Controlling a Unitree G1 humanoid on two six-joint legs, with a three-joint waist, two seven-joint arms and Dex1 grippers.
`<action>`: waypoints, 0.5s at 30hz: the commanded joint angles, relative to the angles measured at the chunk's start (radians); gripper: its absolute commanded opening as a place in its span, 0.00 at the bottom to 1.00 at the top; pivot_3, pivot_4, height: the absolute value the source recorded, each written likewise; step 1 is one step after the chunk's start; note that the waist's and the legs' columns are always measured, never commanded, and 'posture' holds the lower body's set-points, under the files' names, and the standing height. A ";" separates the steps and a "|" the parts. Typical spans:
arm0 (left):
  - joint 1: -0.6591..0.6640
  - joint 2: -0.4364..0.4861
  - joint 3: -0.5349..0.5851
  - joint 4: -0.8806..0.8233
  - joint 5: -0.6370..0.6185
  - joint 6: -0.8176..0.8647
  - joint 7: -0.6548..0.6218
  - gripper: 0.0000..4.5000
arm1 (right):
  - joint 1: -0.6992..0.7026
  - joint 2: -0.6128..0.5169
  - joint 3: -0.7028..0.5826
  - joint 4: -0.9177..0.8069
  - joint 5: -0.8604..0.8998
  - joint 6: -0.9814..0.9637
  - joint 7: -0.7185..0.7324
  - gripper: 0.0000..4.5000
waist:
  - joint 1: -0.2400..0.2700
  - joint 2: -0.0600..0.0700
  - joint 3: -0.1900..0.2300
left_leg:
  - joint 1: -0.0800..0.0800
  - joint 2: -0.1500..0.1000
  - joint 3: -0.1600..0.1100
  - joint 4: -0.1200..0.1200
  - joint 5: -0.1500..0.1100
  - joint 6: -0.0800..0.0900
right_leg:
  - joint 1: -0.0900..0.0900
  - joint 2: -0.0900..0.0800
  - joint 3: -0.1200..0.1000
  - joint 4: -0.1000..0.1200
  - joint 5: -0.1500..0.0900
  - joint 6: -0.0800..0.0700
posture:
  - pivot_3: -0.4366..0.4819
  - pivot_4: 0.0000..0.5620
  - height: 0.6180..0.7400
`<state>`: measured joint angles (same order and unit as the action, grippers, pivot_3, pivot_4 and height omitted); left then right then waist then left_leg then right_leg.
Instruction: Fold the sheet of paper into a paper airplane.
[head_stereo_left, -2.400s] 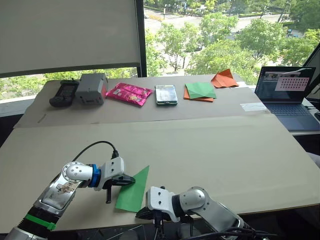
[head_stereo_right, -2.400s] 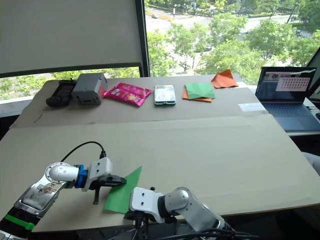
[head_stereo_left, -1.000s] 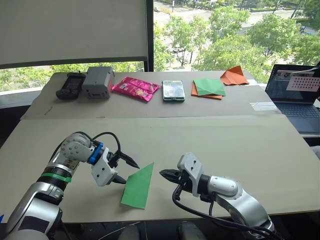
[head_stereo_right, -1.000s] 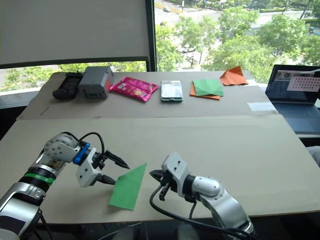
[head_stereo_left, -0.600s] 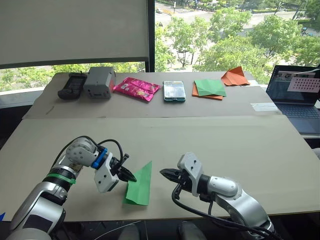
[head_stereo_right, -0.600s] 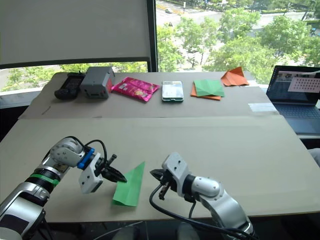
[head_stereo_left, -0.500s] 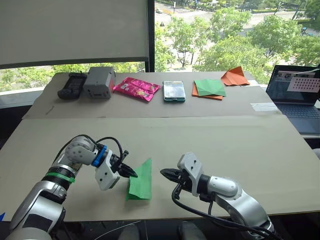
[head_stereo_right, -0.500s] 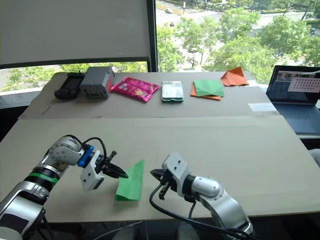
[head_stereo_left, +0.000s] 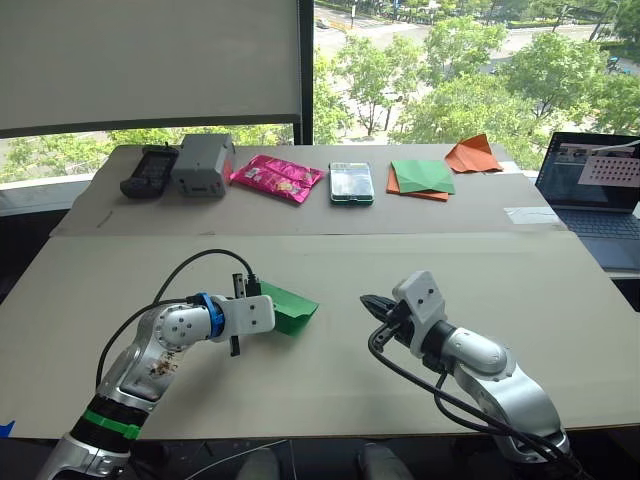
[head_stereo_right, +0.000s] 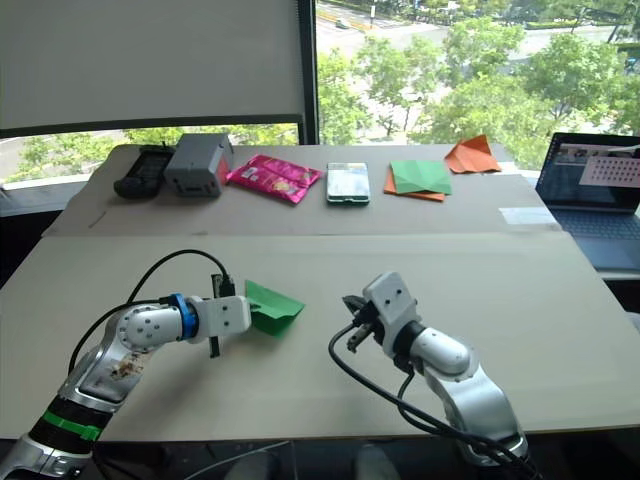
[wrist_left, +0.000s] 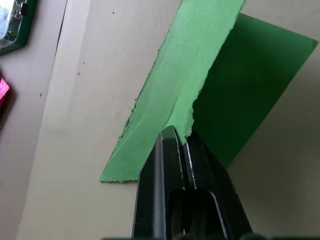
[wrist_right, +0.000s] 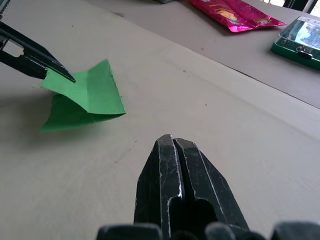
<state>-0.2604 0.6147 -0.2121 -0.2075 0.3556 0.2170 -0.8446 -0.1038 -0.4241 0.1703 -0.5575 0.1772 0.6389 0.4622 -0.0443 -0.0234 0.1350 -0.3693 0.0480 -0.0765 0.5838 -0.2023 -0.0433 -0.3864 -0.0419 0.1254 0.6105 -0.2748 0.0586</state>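
The sheet of paper (head_stereo_left: 292, 309) is bright green and doubled over on itself, held up off the cardboard tabletop (head_stereo_left: 330, 270) left of centre. My left gripper (head_stereo_left: 262, 296) is shut on the raised upper flap's ragged edge, as the left wrist view shows, with the fingertips (wrist_left: 169, 137) pinching the green paper (wrist_left: 250, 80). My right gripper (head_stereo_left: 368, 303) is shut on nothing, hovering a short way right of the sheet and pointing at it. In the right wrist view, its fingers (wrist_right: 167, 165) face the paper (wrist_right: 90, 95). The paper airplane is out of view.
Along the far edge lie a black device (head_stereo_left: 147, 171), a grey box (head_stereo_left: 202, 164), a pink packet (head_stereo_left: 277, 179), a green case (head_stereo_left: 352, 183), a green-and-orange paper stack (head_stereo_left: 420, 179) and an orange pointed paper shape (head_stereo_left: 474, 155). A laptop (head_stereo_left: 598, 190) stands at the right.
My left gripper, already shut on the sheet's edge, turned it over into a fold and carried it away from the front edge. The right gripper stayed shut and moved further in.
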 joint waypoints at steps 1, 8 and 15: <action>0.002 -0.022 -0.025 -0.079 0.029 0.097 0.017 0.00 | -0.008 0.004 0.038 -0.025 -0.010 -0.030 0.009 0.00 | -0.003 0.000 0.000 | 0.000 0.000 0.000 0.000 0.000 0.000 | 0.000 0.000 0.000 0.000 0.000 0.000 | 0.48 0.27 1.00; 0.028 0.017 0.006 -0.146 -0.090 0.142 -0.070 0.50 | -0.011 0.020 0.073 0.005 -0.022 -0.070 0.014 0.30 | -0.002 0.000 0.000 | 0.001 0.000 0.000 -0.001 0.000 0.000 | -0.001 0.000 0.000 0.000 0.000 0.000 | 0.48 0.27 1.00; 0.031 0.067 0.239 -0.192 -0.401 0.201 -0.184 0.72 | -0.017 0.014 0.114 -0.002 -0.036 -0.123 0.049 0.81 | -0.001 -0.001 0.001 | 0.000 0.000 0.000 -0.001 0.000 0.000 | -0.001 -0.001 0.000 -0.001 0.000 -0.001 | 0.48 0.27 1.00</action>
<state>-0.2302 0.6573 -0.0436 -0.3706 0.0268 0.4183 -0.9979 -0.1080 -0.4079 0.2711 -0.5240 0.1406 0.5557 0.4984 -0.0455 -0.0245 0.1356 -0.3689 0.0481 -0.0768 0.5824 -0.2023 -0.0434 -0.3872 -0.0424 0.1251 0.6098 -0.2749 0.0580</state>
